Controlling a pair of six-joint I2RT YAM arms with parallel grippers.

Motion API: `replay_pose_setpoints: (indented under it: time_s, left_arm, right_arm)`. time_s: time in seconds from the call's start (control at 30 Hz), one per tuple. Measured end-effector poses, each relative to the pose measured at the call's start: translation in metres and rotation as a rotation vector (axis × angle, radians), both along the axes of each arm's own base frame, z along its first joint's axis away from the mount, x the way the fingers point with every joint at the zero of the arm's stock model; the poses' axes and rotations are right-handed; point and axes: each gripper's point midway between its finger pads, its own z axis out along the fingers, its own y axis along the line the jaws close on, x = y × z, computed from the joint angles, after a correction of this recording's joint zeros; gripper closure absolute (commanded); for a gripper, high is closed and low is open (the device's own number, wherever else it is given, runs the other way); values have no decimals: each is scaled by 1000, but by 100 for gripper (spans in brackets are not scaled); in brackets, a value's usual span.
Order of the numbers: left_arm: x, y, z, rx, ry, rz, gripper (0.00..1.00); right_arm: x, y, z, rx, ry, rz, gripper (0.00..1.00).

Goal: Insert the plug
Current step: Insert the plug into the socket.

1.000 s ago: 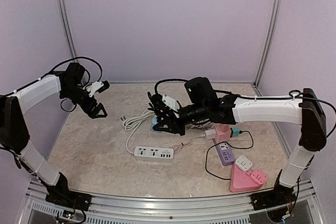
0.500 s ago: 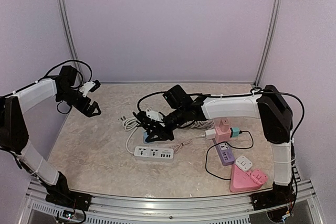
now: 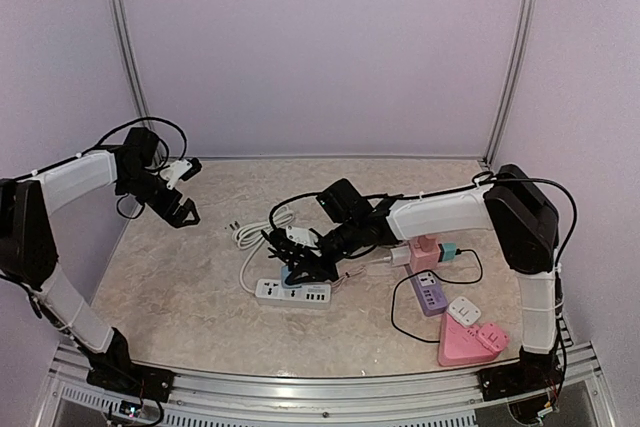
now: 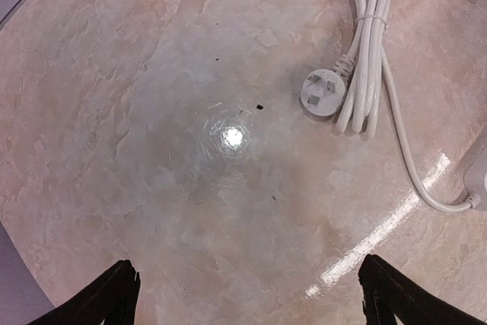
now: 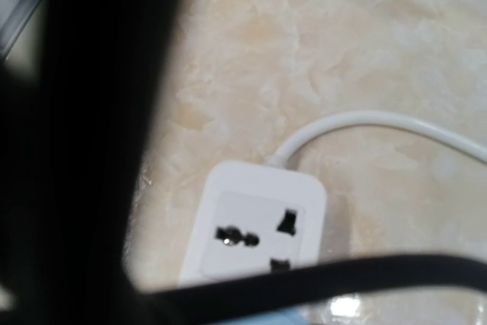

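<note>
A white power strip (image 3: pixel 292 293) lies in the middle of the table. Just above its middle hovers my right gripper (image 3: pixel 298 269), shut on a light blue plug (image 3: pixel 287 274). In the right wrist view one socket face of the power strip (image 5: pixel 251 234) shows below. A sliver of the blue plug (image 5: pixel 304 317) sits at the bottom edge, and dark blurred shapes cover the left and bottom. My left gripper (image 3: pixel 188 192) hangs open and empty at the far left. Its fingertips (image 4: pixel 122 294) stand wide apart over bare table.
The strip's own white plug (image 4: pixel 319 93) and coiled white cable (image 3: pixel 258 229) lie left of centre. At the right stand a pink socket block (image 3: pixel 424 247), a purple strip (image 3: pixel 430 292) with a black cable, and a pink wedge (image 3: pixel 470 342). Purple walls enclose the table.
My right gripper lowered the blue plug, ending over the white strip's middle. The left arm shifted slightly and stayed open.
</note>
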Motion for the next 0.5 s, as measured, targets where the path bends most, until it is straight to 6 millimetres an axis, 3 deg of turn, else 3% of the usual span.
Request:
replay_pose_setpoints:
  time_s: [0.5]
  left_arm:
    - [-2,-8,-4,39,-1,-44,1]
  right_arm:
    - [6,-8,0,-33,-72,-44,100]
